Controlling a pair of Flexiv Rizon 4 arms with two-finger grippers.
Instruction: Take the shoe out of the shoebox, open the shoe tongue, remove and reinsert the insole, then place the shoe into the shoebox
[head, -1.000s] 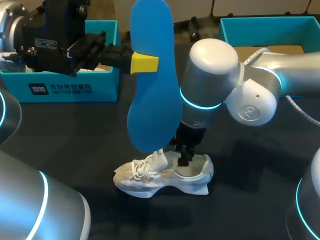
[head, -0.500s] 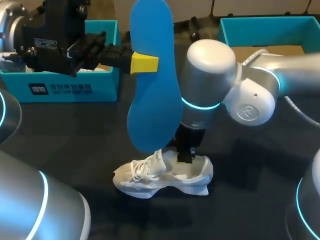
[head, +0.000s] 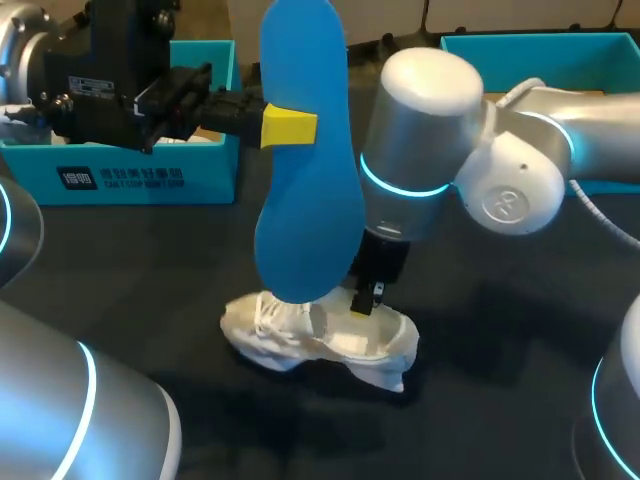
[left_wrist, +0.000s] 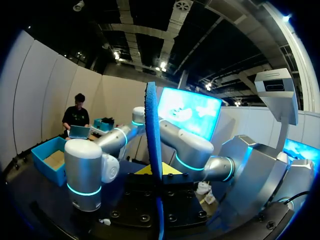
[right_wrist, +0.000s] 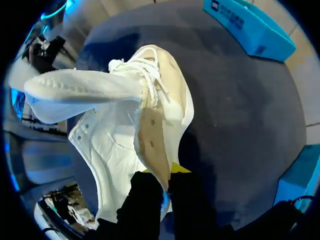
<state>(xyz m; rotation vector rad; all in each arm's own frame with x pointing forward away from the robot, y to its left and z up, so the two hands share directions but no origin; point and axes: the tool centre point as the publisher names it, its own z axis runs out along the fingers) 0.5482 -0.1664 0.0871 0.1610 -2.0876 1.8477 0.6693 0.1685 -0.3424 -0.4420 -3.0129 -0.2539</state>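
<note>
- Box (head: 130, 178): open, behind the shoe (head: 320, 340) and well to its left. It plays no part at present.
- Left gripper (head: 298, 128): up and left of the shoe, fingers clenched on the insole (head: 305, 170) near its middle. You hold the insole upright, lower end over the shoe's laced end. Whether they touch cannot be told.
- Shoe: out of the box, on the table (head: 500, 400), opening up.
- Right gripper (head: 368, 298): at the far side of the shoe's opening, grasping the collar edge.
- Second box (head: 540, 60): behind the shoe, well to its right.
- Step in hand, as judged: the insole is out and reinsertion has not begun.
- Next move, as judged: you need the shoe's opening kept upward and held steady at the heel. Then bring the insole's lower end down into the opening and slide it toward the toe.
- Views: only the head view shows both boxes and the insole's broad face. The left wrist view shows the insole (left_wrist: 153, 135) edge-on between the fingers. The right wrist view shows the collar pinched by the right gripper (right_wrist: 167, 175), and the shoe's opening facing up.
</note>
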